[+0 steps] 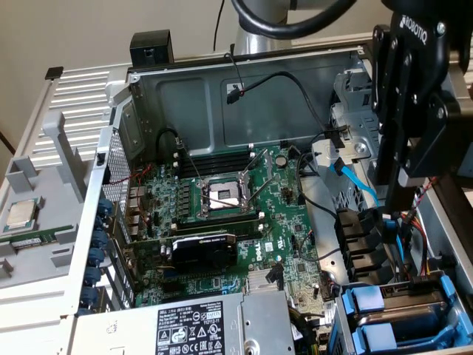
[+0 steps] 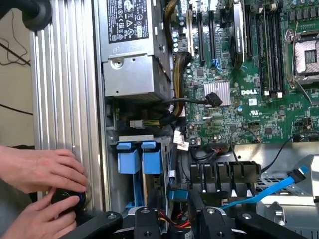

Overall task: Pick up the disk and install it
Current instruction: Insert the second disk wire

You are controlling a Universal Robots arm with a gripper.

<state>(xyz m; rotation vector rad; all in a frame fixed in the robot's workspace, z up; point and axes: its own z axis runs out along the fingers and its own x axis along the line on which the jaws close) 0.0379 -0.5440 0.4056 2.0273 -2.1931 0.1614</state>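
Observation:
My black gripper [image 1: 403, 188] hangs over the open computer case [image 1: 244, 74] at the exterior view's right, above the black cable clips and drive bay. In the wrist view its fingers [image 2: 144, 224] stand apart with only cables showing between them, so it is open and holds nothing. Two blue carrier ends [image 2: 139, 159] sit side by side in the drive bay [image 1: 392, 314], close below the gripper. The disk's silver body is hidden; I cannot tell whether it sits in one of these carriers.
The green motherboard [image 1: 281, 207] carries an open processor socket [image 1: 222, 196] and a black graphics card [image 1: 203, 251]. A power supply [image 1: 192, 325] lies in front. A blue flat cable [image 2: 269, 191] crosses near the bay. A person's hands [image 2: 40, 169] hold a black knob [image 2: 67, 199] beside the case.

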